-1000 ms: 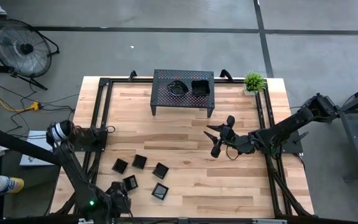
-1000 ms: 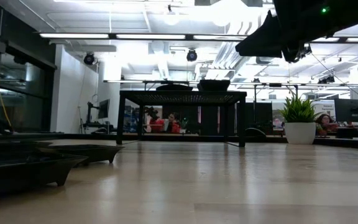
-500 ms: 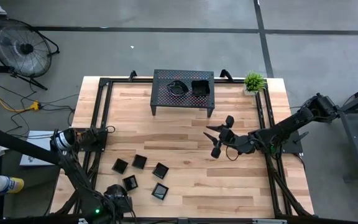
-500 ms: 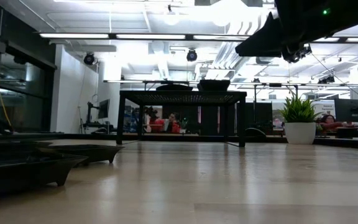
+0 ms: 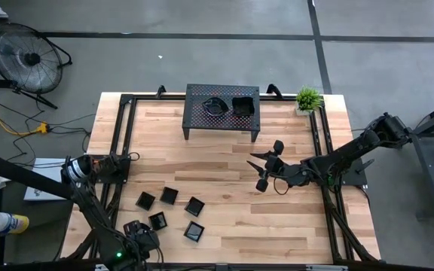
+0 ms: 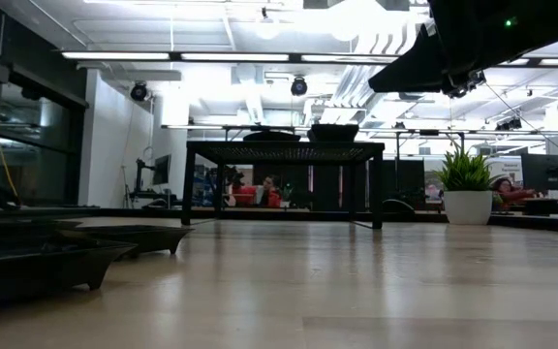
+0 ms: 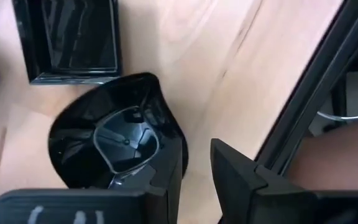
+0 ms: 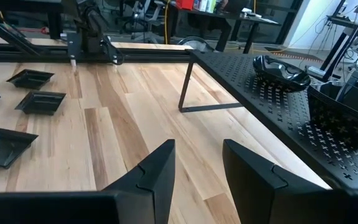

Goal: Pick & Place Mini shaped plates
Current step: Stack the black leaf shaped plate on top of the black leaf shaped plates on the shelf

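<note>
Several small glossy black mini shaped plates (image 5: 169, 196) lie flat near the table's near-left corner. A teardrop-shaped plate (image 7: 110, 137) lies under my left gripper (image 7: 197, 171), a square one (image 7: 67, 37) just beyond it. The left gripper (image 5: 138, 232) is mostly shut. One finger (image 7: 166, 186) stands over the teardrop plate's hollow and the other finger (image 7: 241, 180) outside its rim, with bare wood between. Two more plates (image 5: 215, 105) sit on top of the black perforated rack (image 5: 202, 113). My right gripper (image 5: 261, 172) hangs open over the table's middle right. My left gripper comes at the teardrop plate's rim (image 7: 178, 140) from above. Whether the inner finger touches the plate, I cannot tell; the finger itself hides that spot. The outer finger stands clear of the rim. The plate lies on the table.
The rack stands on legs at the far middle of the table, and a small potted plant (image 5: 307, 98) sits at the far right corner. Black frame rails (image 5: 119, 150) run along the left and right sides. Bare wood lies between the plates and the rack.
My left gripper has shifted a little toward the table's left edge near the near-left corner, and the teardrop plate now shows beside it in the high view. The other plates have stayed where they were.
</note>
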Controlling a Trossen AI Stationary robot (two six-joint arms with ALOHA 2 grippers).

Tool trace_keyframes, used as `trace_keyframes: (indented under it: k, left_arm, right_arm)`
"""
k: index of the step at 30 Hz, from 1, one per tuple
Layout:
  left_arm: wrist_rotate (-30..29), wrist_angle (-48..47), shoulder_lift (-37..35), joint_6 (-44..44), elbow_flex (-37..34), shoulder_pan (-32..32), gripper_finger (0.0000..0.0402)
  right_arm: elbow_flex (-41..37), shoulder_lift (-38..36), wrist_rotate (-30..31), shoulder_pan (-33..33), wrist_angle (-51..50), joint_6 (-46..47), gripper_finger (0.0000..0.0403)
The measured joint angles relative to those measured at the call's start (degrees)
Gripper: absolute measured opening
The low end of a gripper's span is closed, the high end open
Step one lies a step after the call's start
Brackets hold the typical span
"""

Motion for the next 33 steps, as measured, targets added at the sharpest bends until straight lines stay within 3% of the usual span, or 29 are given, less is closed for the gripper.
trace_keyframes:
  k: [18, 29, 33]
  left_arm:
    - [-3.1, -0.2, 0.0, 3.2, 0.0, 0.6, 0.0087]
    - [-3.0, -1.1, 0.0, 2.6, 0.0, 0.6, 0.0178]
    - [-2.7, -2.0, 0.0, -0.3, 0.0, 0.6, 0.0189]
  right_arm:
    - [0.0, 0.0, 0.0, 0.0, -2.7, 1.1, 0.0129]
    - [0.0, 0.0, 0.0, 0.0, -4.3, 1.7, 0.0129]
    - [0.0, 0.0, 0.0, 0.0, -5.0, 1.7, 0.0129]
